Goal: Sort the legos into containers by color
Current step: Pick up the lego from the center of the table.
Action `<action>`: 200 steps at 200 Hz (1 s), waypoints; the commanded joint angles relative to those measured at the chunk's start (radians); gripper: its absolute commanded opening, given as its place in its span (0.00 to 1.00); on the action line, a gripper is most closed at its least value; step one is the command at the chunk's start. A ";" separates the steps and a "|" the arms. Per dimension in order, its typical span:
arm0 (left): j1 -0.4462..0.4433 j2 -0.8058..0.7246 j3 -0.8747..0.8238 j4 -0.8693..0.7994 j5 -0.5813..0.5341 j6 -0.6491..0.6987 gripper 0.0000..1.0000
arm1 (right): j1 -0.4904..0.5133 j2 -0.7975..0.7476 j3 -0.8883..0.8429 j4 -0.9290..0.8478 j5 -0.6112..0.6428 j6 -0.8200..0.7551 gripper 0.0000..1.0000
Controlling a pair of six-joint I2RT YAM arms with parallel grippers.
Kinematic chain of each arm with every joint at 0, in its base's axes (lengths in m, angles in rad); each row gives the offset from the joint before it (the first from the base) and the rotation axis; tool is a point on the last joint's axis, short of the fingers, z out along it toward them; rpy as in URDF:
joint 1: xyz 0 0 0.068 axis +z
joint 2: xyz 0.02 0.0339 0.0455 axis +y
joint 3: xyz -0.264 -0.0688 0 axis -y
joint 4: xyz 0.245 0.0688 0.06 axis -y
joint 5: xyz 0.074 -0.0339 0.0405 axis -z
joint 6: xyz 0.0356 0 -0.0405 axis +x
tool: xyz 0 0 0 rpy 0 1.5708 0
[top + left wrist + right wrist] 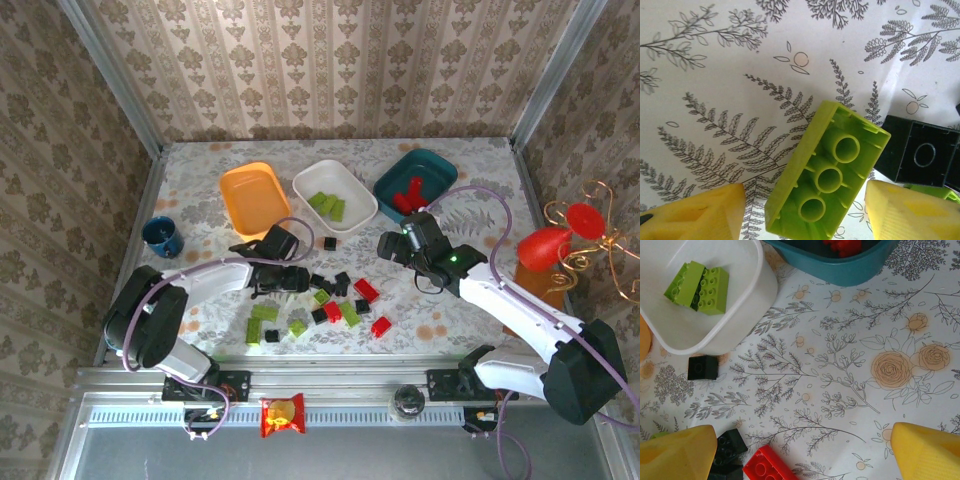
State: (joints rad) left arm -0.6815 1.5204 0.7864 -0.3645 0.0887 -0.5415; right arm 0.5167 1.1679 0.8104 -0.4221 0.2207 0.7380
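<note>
Legos [335, 300]: your loose ones lie mixed, red, lime and black, in the middle of the worktop [480, 168] toward its near edge, between your two arms.
Containers: three stand in a row along the far edge, with the orange tub [255, 197] toward the left, the white tub [350, 185] in the middle and the teal tub [435, 165] toward the right.
Sorted so far: you have lime bricks [327, 205] in the white tub and red bricks [410, 192] in the teal tub.
Left gripper [300, 280]: it sits low at the left side of the loose pile. Its jaws stand apart, and the yellow fingertips [695, 215] flank a single lime brick [827, 175] whose hollow underside faces the wrist camera. A sliver of cloth shows on each side of the brick, so you are not clamping it. You cannot tell whether it rests flat.
Neighbour: a hollow black brick [922, 152] lies just beside that lime brick, on its right in the wrist view.
Right gripper [385, 245]: it hangs over the cloth in front of the gap between the white and teal tubs, with its jaws wide apart and bare cloth between them.
Near its fingers: a red brick [767, 465] and black bricks [730, 445] lie by the left fingertip [675, 455].
Stray brick: one black piece [330, 243] lies just in front of the white tub, apart from the pile.
Left edge: a blue cup [162, 236] stands there, well apart from the tubs.
</note>
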 commanded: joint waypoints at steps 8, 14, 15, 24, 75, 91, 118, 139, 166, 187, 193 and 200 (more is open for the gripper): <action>-0.016 0.050 0.003 -0.003 -0.048 0.055 0.64 | -0.004 -0.015 0.004 -0.006 0.008 0.021 0.91; -0.019 0.054 0.004 -0.001 -0.055 0.062 0.63 | -0.004 -0.017 0.003 -0.006 0.009 0.021 0.91; -0.020 0.055 0.004 -0.001 -0.056 0.065 0.62 | -0.004 -0.017 0.003 -0.006 0.010 0.021 0.91; -0.029 0.060 0.006 0.001 -0.071 0.077 0.60 | -0.004 -0.019 0.001 -0.006 0.011 0.021 0.91; -0.039 0.038 0.004 0.014 -0.095 0.087 0.42 | -0.004 -0.018 -0.001 -0.004 0.009 0.024 0.91; -0.039 0.013 0.018 0.002 -0.097 0.085 0.38 | -0.006 -0.017 -0.002 -0.001 0.009 0.024 0.91; -0.033 -0.038 0.077 -0.040 -0.102 0.092 0.34 | -0.006 -0.018 -0.006 0.002 0.008 0.026 0.91; -0.020 -0.065 0.166 -0.067 -0.101 0.119 0.33 | -0.006 -0.023 -0.010 0.002 0.009 0.027 0.91; 0.019 0.019 0.355 -0.073 -0.065 0.158 0.33 | -0.006 -0.030 -0.020 0.009 0.009 0.034 0.92; 0.030 0.151 0.525 -0.065 -0.040 0.192 0.33 | -0.007 -0.028 -0.022 0.005 0.007 0.037 0.91; 0.030 0.193 0.573 -0.068 -0.033 0.202 0.33 | -0.007 -0.028 -0.023 0.005 0.006 0.036 0.92; 0.032 0.243 0.630 -0.078 -0.027 0.211 0.33 | -0.007 -0.028 -0.025 0.004 0.005 0.037 0.91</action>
State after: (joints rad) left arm -0.6567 1.6173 1.2816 -0.4164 0.0223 -0.3977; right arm 0.5148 1.1576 0.8036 -0.4202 0.2207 0.7528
